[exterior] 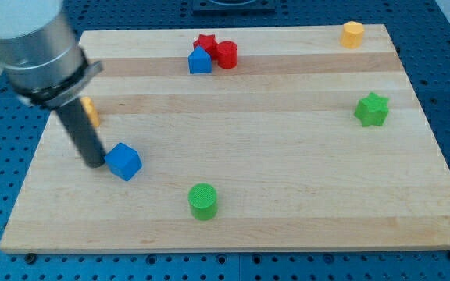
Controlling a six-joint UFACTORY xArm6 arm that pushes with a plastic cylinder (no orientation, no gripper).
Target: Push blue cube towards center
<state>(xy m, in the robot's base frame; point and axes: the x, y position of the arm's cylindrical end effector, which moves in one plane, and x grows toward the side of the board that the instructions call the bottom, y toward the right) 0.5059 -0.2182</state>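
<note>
The blue cube [123, 161] lies on the wooden board [287, 156] at the view's lower left. My tip [96, 163] stands just left of the cube, touching or nearly touching its left side. The dark rod rises from there up and left to the grey arm body at the view's top left.
A green cylinder [203, 201] lies right of and below the cube. A second blue block [199, 61], a red star [205, 42] and a red cylinder [226, 55] cluster at the top middle. A green star [372, 109] is at the right, a yellow block [353, 34] at the top right. An orange-yellow block [91, 112] is half hidden behind the rod.
</note>
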